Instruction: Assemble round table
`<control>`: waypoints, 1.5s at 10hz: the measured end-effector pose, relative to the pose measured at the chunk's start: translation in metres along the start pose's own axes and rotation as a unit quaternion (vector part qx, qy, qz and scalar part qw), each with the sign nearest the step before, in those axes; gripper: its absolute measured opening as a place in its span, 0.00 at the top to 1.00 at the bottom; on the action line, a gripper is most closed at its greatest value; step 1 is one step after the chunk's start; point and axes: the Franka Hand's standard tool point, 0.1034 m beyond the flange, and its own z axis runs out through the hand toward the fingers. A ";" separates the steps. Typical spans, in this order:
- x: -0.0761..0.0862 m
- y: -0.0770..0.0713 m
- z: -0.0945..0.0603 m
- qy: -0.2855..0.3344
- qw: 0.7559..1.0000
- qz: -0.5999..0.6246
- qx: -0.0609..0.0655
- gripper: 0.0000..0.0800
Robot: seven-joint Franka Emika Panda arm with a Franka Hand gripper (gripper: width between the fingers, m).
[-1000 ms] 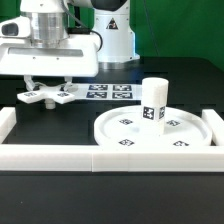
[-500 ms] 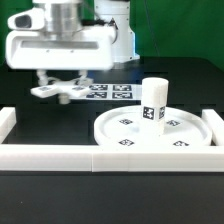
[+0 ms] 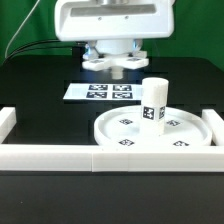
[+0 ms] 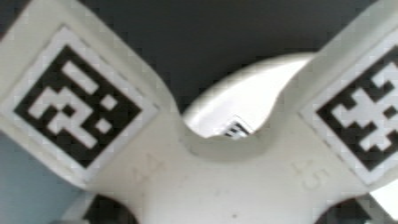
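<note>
My gripper [image 3: 115,58] is shut on the white cross-shaped piece [image 3: 113,63] and holds it in the air behind the disc. It is up and to the exterior view's left of the cylinder. The short thick cylinder [image 3: 153,102] stands upright on the large round rimmed disc [image 3: 112,140], on the exterior view's right. In the wrist view the cross-shaped piece [image 4: 80,95] fills the picture with two tagged arms. A rounded white part [image 4: 249,95] shows between them, far below. Dark fingers [image 4: 103,208] barely show beside the piece's hub.
The marker board [image 3: 98,91] lies flat on the black table behind the disc. Long white border blocks run along the front [image 3: 60,156] and at the exterior view's left [image 3: 7,120] and right [image 3: 214,116].
My gripper has carried the cross-shaped piece up and toward the exterior view's right, from above the table's left side to behind the disc. The cylinder and disc have not moved.
</note>
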 end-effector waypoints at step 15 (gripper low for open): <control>0.065 -0.052 -0.019 -0.009 0.996 -0.085 -0.013 0.44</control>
